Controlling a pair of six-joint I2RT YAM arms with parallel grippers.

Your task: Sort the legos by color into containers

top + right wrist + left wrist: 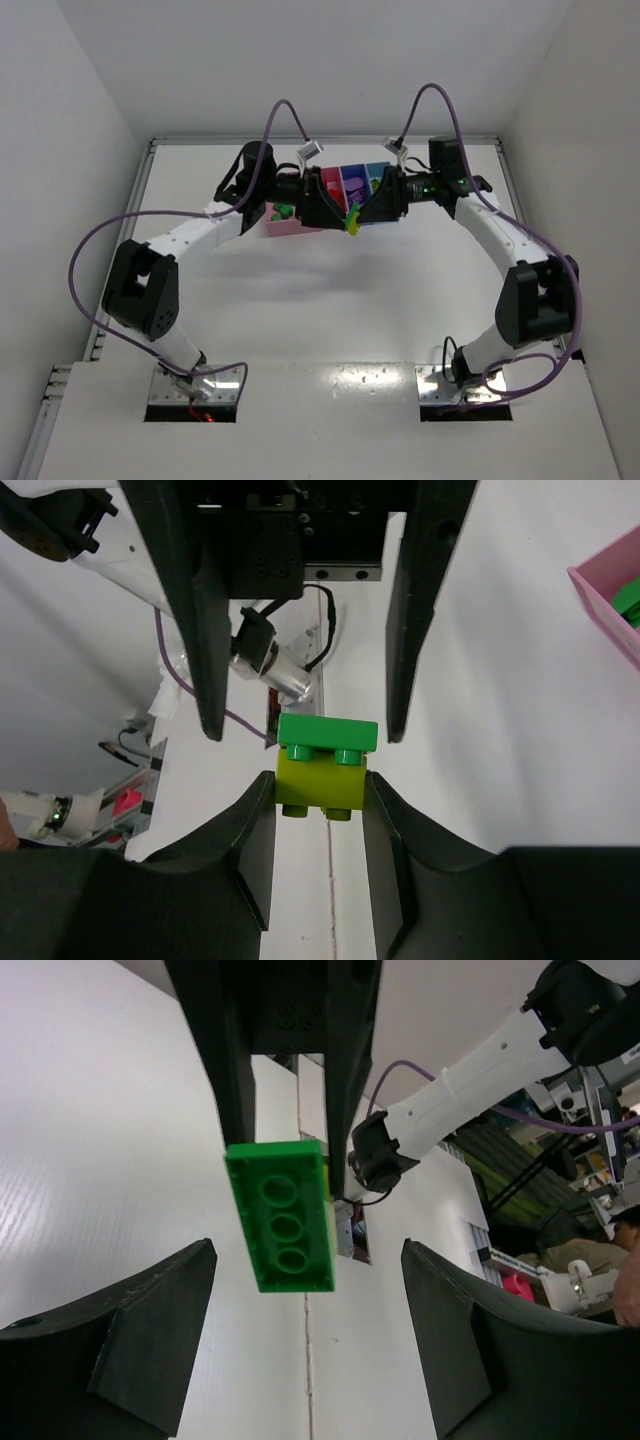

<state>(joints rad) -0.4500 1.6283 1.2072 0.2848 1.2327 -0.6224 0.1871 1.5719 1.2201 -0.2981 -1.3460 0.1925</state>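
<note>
The right pincer (320,785) clamps the yellow brick (318,794) of a two-lego stack, held above the bench (330,300) just before the containers (296,227). The left pincer (308,1252) gapes wide around the green brick (282,1215).

**White table** (330,300): matt surface, crossed by one straight seam (305,1360). Metal rails (143,170) border its edges. Plain white walls enclose it on three sides: left wall (60,150), back wall (320,60), right wall (590,120). Even, diffuse light leaves only soft shadows (300,265) on the tabletop. The left wrist view shows a cluttered workshop area (585,1185) past the table's edge, its details indistinct.
</note>
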